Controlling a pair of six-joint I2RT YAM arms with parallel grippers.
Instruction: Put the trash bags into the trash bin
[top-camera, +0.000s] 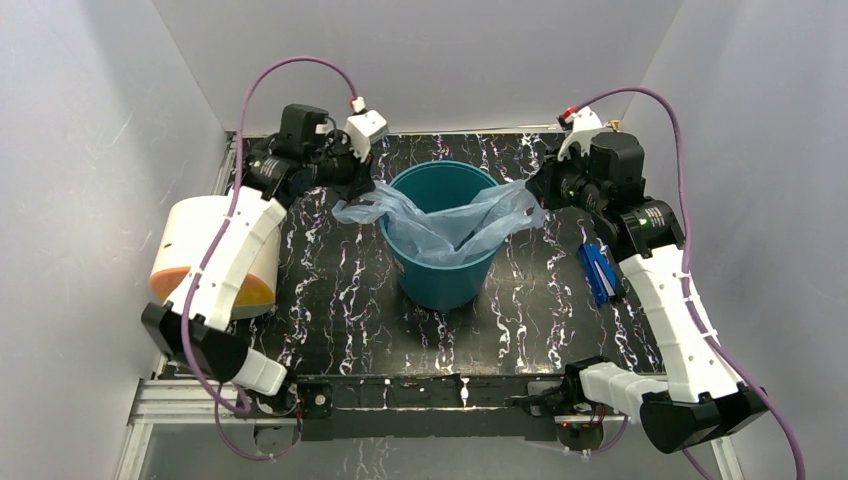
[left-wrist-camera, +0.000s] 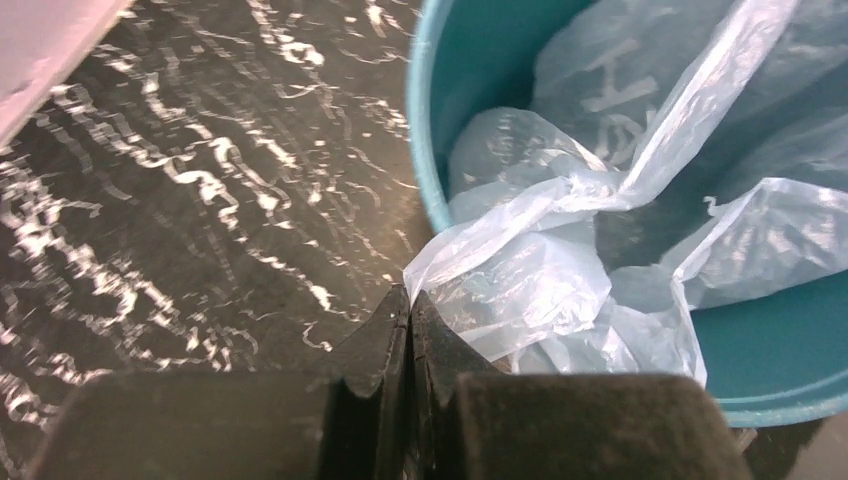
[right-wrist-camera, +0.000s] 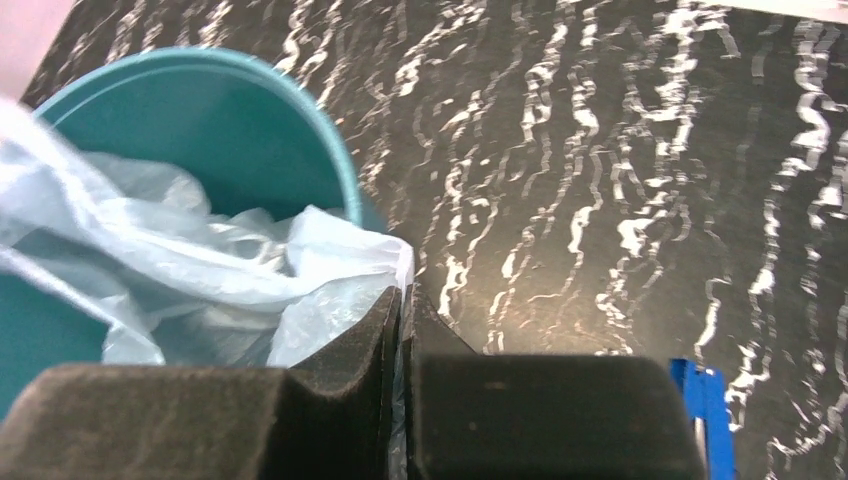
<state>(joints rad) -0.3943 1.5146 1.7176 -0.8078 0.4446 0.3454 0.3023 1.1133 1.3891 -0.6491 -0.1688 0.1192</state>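
A crinkly, translucent light-blue plastic bag (top-camera: 455, 228) is draped across a smooth teal round plastic bin (top-camera: 440, 285), its edges clamped by the left gripper (left-wrist-camera: 409, 305) and right gripper (right-wrist-camera: 403, 300).

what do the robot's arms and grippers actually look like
The left arm and right arm have white shell links joined by black joints and motor housings. A purple cable loops along each. The left gripper and right gripper have matte black, blocky fingers tapering to wedge tips.
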